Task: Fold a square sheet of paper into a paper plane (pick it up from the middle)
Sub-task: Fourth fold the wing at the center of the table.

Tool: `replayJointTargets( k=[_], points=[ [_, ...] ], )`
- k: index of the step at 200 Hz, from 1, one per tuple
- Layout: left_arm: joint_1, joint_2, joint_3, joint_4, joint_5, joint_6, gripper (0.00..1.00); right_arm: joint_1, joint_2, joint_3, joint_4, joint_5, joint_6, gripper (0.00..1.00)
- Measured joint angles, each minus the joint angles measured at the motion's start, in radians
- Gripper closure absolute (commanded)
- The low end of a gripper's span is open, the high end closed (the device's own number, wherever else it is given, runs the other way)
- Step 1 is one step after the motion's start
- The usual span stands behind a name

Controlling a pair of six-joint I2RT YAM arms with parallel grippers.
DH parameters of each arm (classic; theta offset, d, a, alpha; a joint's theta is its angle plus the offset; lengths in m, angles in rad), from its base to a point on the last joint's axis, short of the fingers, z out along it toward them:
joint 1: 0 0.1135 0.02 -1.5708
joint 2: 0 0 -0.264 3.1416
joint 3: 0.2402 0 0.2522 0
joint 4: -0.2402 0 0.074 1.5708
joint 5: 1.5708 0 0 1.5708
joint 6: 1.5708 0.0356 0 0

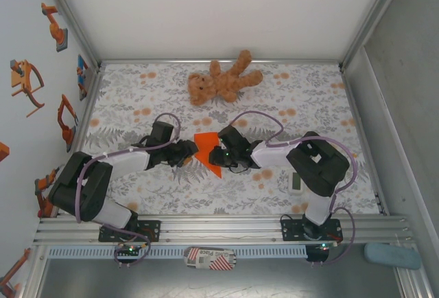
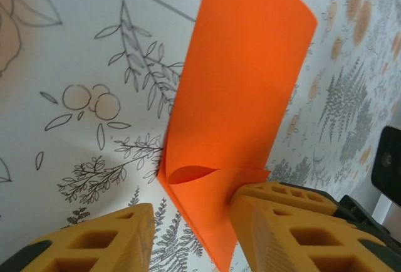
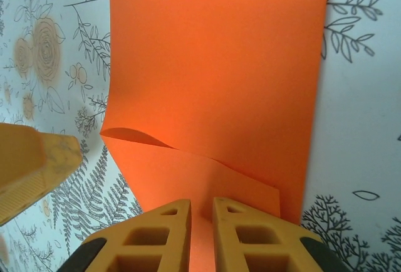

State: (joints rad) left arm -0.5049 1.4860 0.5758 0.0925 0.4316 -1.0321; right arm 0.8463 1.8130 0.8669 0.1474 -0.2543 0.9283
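Sheet: the square sheet of paper point(image 1: 207, 150) lies mid-table on the floral cloth point(image 1: 309, 106), partly folded, with one flap curled over and not pressed flat.
Neighbours: the teddy bear point(image 1: 223, 79) is at 12 o'clock from the sheet and well apart from it. The small white gadget point(image 1: 296, 182) is at 4 o'clock.
Why I flank it: my left gripper point(image 1: 184, 152) comes in from 9 o'clock and my right gripper point(image 1: 225, 148) from 3 o'clock. I judge that this lets one side anchor the paper while the other works the crease.
Left jaws: part open. In my left wrist view the sheet's corner runs between them. The 3 o'clock finger point(image 2: 294, 234) is clear of the curled flap, and the other finger is clear of the paper.
Right jaws: almost together. Orange shows in the thin slit between the fingers point(image 3: 156, 240), so I take it they are over the folded flap.
Step in hand: I judge an early fold, with no dart shape yet.
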Motion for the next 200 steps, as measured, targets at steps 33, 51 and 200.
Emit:
replayJointTargets(
  k=[33, 51, 200],
  points=[
    [-0.011, 0.034, 0.000, 0.008, -0.002, -0.022, 0.63, -0.007, 0.000, -0.011, 0.020, -0.016, 0.004, 0.84],
    [-0.012, 0.047, 0.000, 0.017, -0.002, -0.032, 0.66, -0.008, 0.000, -0.015, 0.027, -0.018, 0.005, 0.84],
    [-0.012, 0.094, 0.030, 0.115, 0.035, -0.047, 0.73, -0.014, 0.000, -0.029, 0.053, -0.026, 0.008, 0.85]
  ],
)
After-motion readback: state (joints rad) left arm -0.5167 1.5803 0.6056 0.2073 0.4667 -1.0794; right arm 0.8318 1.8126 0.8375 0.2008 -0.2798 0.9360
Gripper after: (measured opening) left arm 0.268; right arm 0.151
